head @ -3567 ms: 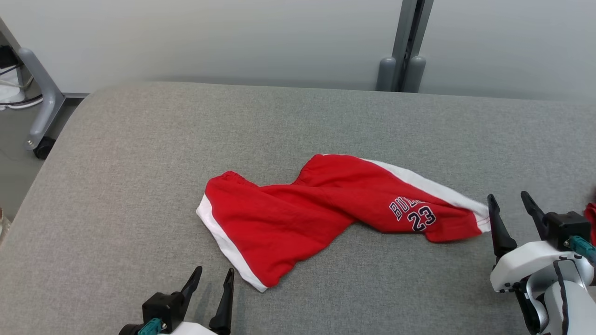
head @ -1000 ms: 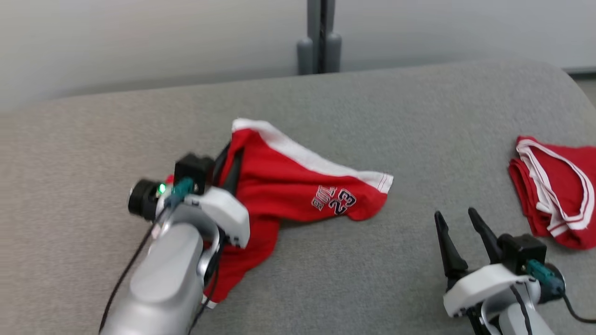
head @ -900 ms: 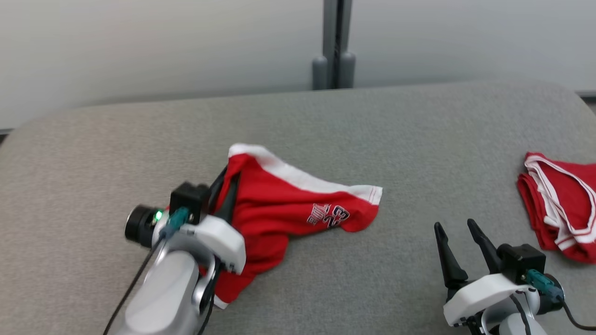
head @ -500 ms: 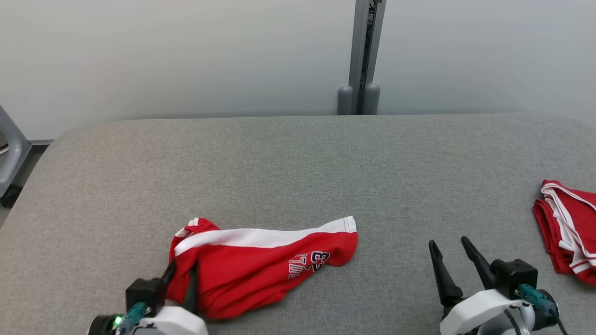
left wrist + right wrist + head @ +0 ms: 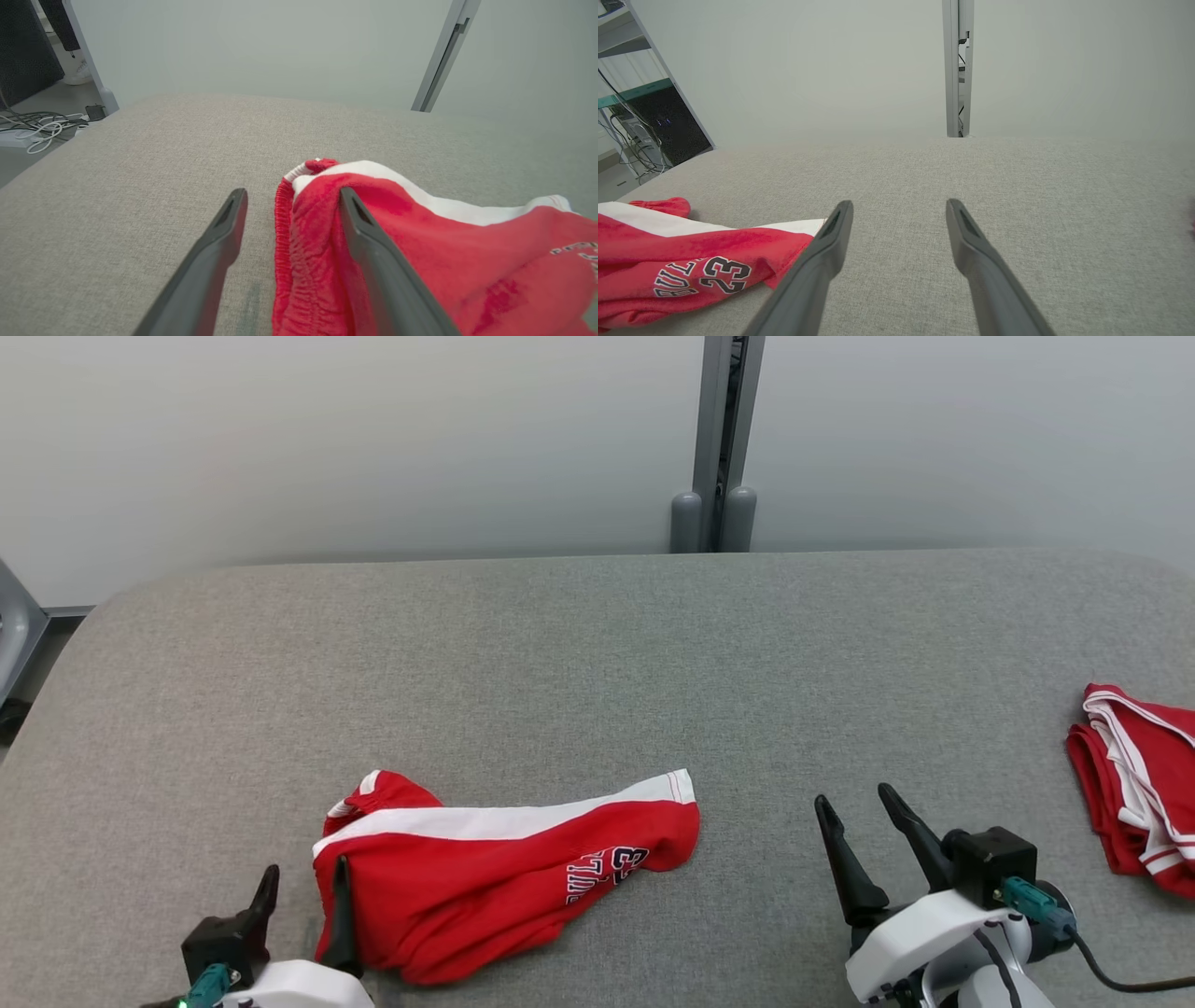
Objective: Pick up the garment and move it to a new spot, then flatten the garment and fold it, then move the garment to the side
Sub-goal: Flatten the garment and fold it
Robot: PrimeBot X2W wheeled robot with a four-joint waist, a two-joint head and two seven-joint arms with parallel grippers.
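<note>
- Red basketball shorts (image 5: 504,877) lie crumpled on the grey table (image 5: 597,663), near left.
- Left gripper (image 5: 308,866) spread at the waistband; right gripper (image 5: 851,795) spread, empty.
- Flattening, folding, setting aside remain.

A grey fabric table (image 5: 597,644) with rounded corners spans the lower head view. Behind it stands a plain pale wall (image 5: 327,439), evenly lit, split at upper centre by a grey post (image 5: 717,420) with 2 rounded stubs (image 5: 684,521) at its base. At far left, white cables (image 5: 35,128) lie on grey floor (image 5: 14,161) near a dark rack (image 5: 677,126).
</note>
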